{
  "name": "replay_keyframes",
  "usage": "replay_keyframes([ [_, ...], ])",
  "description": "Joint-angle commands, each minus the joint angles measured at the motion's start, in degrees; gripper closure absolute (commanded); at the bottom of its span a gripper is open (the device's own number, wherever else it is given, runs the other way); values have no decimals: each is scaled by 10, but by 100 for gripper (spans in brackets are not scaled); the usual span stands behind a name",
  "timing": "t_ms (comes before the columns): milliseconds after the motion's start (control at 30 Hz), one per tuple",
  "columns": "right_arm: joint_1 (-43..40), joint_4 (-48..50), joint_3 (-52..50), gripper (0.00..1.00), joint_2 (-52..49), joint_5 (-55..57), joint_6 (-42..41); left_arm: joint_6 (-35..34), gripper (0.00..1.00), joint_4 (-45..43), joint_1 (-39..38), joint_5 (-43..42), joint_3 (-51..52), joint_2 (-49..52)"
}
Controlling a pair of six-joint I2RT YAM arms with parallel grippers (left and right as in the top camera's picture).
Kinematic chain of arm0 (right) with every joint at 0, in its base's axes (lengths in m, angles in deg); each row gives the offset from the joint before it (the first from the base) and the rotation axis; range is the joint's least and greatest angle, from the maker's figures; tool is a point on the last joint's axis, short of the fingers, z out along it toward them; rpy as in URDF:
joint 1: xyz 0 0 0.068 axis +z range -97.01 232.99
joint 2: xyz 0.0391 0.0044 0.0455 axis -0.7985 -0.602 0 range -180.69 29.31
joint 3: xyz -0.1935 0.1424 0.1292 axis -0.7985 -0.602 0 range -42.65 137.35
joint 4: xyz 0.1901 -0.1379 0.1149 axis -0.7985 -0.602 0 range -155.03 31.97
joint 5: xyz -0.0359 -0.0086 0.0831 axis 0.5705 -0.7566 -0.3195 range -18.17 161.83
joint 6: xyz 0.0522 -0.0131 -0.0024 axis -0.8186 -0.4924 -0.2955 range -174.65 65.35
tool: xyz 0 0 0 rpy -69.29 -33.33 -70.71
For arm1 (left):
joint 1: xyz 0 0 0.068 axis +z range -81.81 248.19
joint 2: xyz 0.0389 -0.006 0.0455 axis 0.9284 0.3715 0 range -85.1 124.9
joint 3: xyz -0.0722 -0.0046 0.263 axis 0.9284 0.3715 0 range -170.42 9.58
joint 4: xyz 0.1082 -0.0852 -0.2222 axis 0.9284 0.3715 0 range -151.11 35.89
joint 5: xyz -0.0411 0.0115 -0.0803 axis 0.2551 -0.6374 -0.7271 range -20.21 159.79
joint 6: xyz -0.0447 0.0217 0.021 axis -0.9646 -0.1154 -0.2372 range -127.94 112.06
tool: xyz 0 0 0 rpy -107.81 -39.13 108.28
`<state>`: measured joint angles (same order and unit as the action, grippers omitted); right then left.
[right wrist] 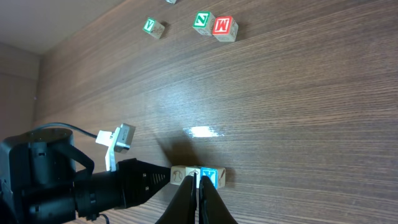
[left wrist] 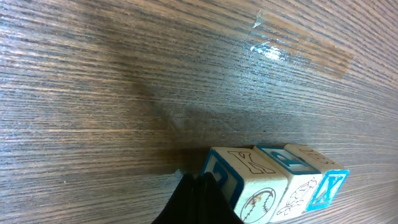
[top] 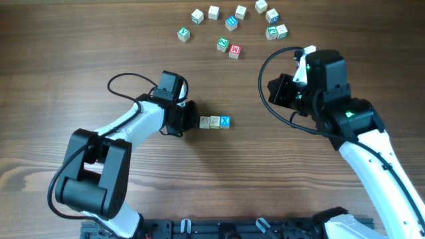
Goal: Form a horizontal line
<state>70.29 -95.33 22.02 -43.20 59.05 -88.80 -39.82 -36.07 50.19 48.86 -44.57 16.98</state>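
**Wooden cubes stand in a row, left fingers at its end**

Left fingers (top: 194, 122) sit low over the bench (top: 80, 63), touching or just short of the pale end cube (top: 205, 122). They are pressed together: the left wrist view shows only one dark tip against that cube's side. Right fingers (right wrist: 196, 186) are pressed together on nothing, raised and well apart from the blue X cube (top: 225, 121), off to its right.

Taking the blue X cube as the mark, the middle pale cube (top: 215, 122) touches its left face. The pale end cube touches that one in turn, so all three lie in one line running left to right. A loose scatter of other letter cubes, the red-lettered cube (top: 234, 50) among them, lies well beyond the blue X cube toward the far edge.

These cubes look light, stiff and hard-cornered, with smooth faces likely to slide on the grain. They should not crush. The best hold is squarely across two opposite flat sides, never on the corners. An off-centre nudge at the end would probably twist the row, so any retreat should go straight back along the line.
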Motion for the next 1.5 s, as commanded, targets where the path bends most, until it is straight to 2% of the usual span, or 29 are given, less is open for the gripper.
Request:
replay_keyframes([
  [0,1,-1,7,96,7,12,11,-4,96,0,-2,-16,6,4],
  [733,1,2,7,96,7,28,10,-4,96,2,-2,-21,6,3],
  [900,1,11,5,96,3,29,10,-4,96,2,-1,30,6,3],
  [1233,1,21,5,96,-108,-2,3,-3,96,12,18,60,5,-13],
  [1467,11,84,5,95,-142,-10,1,-3,96,27,61,60,5,-65],
])
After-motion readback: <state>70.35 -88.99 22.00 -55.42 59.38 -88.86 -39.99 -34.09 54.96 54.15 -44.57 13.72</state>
